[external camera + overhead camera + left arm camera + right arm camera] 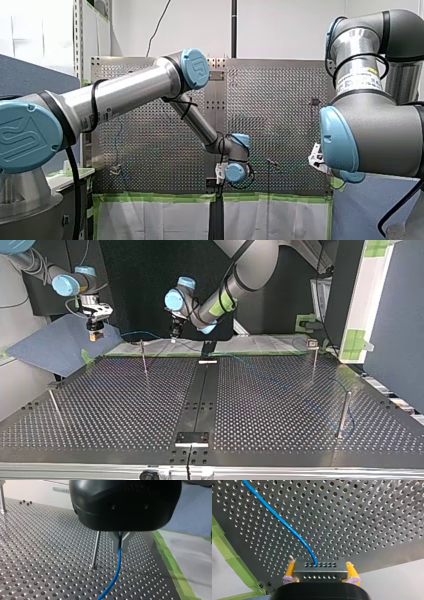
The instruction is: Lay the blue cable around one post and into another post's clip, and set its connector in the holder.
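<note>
Right jaws clamp connector (319,571), partly hidden, blue cable (282,522) cut off

The perforated table (115,405) has a black strip (202,390) down its middle, with a small plate (191,438) at its near end in the top view. On it stand a thin post (144,360), a block-topped post (314,360), a thick post (344,412) and a leaning rod (56,407). The blue cable (353,416) trails past the thick post; green tape (150,354) edges the far side
</note>
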Tool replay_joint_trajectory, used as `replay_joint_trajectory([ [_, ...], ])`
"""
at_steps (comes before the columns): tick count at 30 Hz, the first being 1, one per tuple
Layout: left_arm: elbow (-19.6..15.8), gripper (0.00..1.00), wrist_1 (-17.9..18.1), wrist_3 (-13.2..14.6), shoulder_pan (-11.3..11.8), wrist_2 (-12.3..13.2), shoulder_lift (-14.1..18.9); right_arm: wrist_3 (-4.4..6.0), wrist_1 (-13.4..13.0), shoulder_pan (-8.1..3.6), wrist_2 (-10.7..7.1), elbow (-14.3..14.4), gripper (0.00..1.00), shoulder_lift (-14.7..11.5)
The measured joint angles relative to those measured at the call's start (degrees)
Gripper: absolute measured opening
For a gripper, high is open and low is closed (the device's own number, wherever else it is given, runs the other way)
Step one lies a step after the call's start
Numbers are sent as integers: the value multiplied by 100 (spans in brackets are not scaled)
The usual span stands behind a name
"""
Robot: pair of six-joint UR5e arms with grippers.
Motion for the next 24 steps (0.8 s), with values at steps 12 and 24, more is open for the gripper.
replay_joint_trajectory([
  [12,47,0,-48,-29,80,22,3,47,-35,-40,7,-1,0,18],
  [24,80,0,-71,-35,85,116,-4,34,-59,-40,17,-27,0,35],
])
